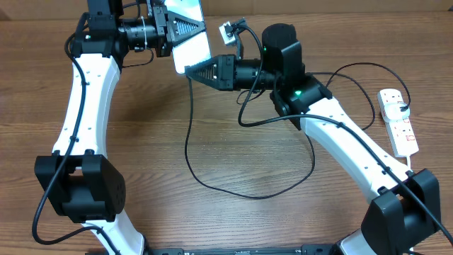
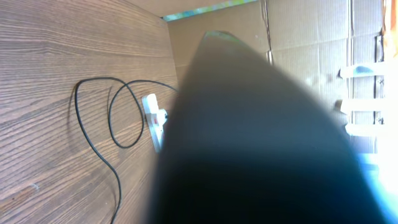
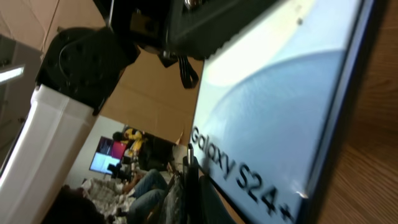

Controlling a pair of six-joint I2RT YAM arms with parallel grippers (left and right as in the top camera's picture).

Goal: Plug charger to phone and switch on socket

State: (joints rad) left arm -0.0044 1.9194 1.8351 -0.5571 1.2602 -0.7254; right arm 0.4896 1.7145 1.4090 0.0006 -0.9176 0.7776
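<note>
The right gripper (image 1: 201, 71) was pinching the charger (image 1: 187, 134) at its connector end. The phone (image 1: 190, 46) lay just ahead of its fingertips, clamped in the left gripper (image 1: 180, 28), its long axis running away from the right gripper. Only the right wrist view showed the tip close against the screen. The left wrist view showed blurred darkness and the distant socket (image 2: 152, 118).

One line of print on show
Dark lettering reads "Galaxy S24+" on the phone (image 3: 280, 112); it runs across the light screen
</note>
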